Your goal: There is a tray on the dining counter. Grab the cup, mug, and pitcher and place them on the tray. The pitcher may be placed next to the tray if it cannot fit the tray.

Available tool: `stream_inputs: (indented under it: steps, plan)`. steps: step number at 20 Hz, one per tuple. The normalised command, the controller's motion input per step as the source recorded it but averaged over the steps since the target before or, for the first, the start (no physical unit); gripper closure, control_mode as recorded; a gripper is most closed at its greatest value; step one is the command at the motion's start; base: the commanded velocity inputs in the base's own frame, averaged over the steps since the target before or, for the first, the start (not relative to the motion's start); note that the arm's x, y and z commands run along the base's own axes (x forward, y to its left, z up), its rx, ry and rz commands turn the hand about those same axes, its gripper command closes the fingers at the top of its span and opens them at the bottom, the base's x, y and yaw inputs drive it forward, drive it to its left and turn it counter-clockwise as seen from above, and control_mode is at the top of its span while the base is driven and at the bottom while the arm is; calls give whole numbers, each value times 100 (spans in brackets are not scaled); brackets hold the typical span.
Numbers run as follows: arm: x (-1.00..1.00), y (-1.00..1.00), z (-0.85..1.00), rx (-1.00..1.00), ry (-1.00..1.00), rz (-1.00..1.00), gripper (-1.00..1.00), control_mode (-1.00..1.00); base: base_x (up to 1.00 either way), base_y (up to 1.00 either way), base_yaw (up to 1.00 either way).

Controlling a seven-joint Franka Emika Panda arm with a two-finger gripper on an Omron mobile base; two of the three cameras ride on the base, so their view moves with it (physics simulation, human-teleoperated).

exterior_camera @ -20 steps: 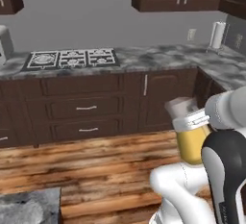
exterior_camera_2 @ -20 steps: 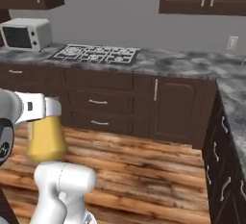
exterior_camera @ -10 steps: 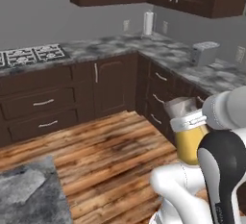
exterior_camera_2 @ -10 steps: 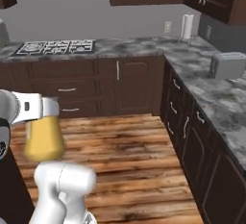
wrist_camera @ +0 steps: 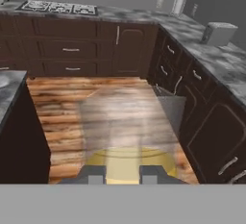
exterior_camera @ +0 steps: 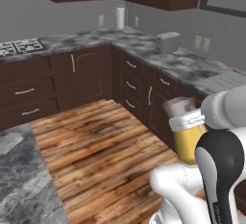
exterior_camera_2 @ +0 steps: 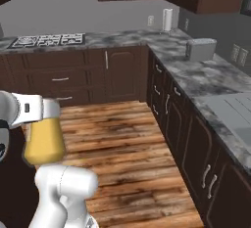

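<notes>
The end effector (wrist_camera: 122, 174) is gripping the pitcher (exterior_camera_2: 44, 141); its two dark fingers are closing on the vessel, which is hanging upright below the hand with its long axis vertical and the wider base down. In the left base view the pitcher (exterior_camera: 190, 143) is sitting just in front of the white arm, near the robot's body and above the wooden floor (exterior_camera: 101, 146).

The coming move is turning on where the tray lies from the pitcher, and I cannot tell this, because the tray is not seen from here. The nearest stone tabletop (exterior_camera: 21, 180) is showing at the near left in the left base view, close to the robot, so I am judging that the dining counter is lying to the left of the end effector, but this is only a guess.

Farther away, the floor is running toward dark cabinets. A grey marbled kitchen counter (exterior_camera_2: 196, 70) is bending around the far right corner, carrying a toaster (exterior_camera_2: 200, 49) and a paper towel roll (exterior_camera_2: 167, 20); a stove top (exterior_camera_2: 47, 39) is lying at the far left.
</notes>
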Motion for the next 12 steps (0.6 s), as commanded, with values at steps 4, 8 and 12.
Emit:
stream_inputs:
  steps: [4,8,12]
  plan:
    - [0,0,0,0,0,0,100,100,-100,-50,0]
    - [0,0,0,0,0,0,100,100,-100,-66,6]
    - [0,0,0,0,0,0,100,100,-100,-47,5]
